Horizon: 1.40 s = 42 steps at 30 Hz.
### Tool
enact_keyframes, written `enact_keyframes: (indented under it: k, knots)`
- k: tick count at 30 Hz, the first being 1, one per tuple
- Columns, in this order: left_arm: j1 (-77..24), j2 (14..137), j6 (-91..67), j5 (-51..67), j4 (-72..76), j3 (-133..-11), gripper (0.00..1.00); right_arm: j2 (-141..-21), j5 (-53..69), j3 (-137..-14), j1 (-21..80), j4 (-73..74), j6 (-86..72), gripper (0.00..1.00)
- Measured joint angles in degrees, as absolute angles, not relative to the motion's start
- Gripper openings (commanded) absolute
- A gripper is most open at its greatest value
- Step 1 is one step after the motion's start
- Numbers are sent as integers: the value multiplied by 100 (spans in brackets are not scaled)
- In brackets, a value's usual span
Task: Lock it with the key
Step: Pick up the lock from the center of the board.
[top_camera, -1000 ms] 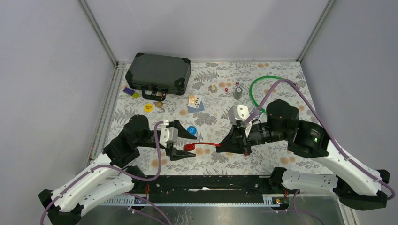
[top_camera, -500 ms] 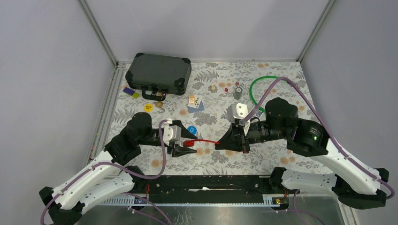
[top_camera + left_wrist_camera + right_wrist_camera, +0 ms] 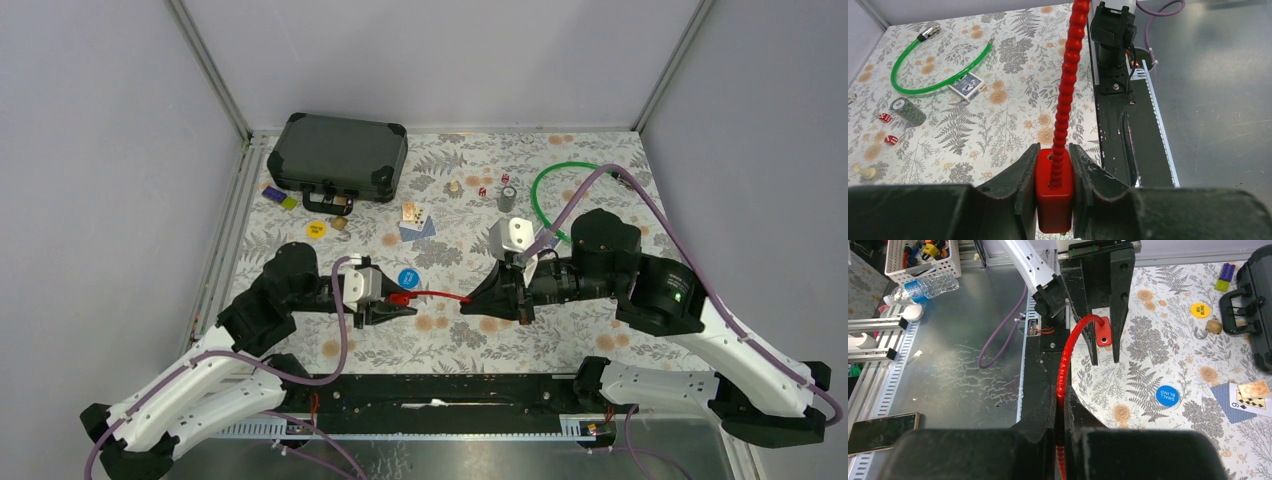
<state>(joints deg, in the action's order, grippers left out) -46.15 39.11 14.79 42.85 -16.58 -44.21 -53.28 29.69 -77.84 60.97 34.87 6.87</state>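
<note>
Cable (image 3: 1066, 95) pulled straighter; left fingers (image 3: 1015, 187) clamp lock body (image 3: 1054, 202), right fingers (image 3: 1040, 422) pinch cable

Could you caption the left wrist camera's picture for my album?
Left gripper clamps a red lock body, its beaded red cable rising over the floral table.

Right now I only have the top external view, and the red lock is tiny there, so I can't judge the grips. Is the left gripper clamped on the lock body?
Observer: Yes. The left wrist view shows the left gripper with both fingers pressed against the red lock body.
Operator: And the right?
Observer: The right gripper pinches the beaded red cable between shut fingers.
Operator: Any keyhole showing?
Observer: The right wrist view shows a small round hole on the body; I can't tell if it's the keyhole.
</note>
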Motion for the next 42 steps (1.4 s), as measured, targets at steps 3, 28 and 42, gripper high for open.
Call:
enact_keyframes:
  k: [3, 28, 42]
  knots:
    - [-4615, 3850, 1444, 4241, -1599, -4421, 45, -5290, 2862, -7784, 6097, 3487, 687, 0]
    - [-4615, 3765, 1026, 4160, -869, -4189, 0, -4740, 2228, -7260, 6097, 2917, 803, 0]
    - [-4615, 4515, -1540, 4650, 2333, -3234, 0, -3918, 1098, -5306, 6097, 47, 1476, 0]
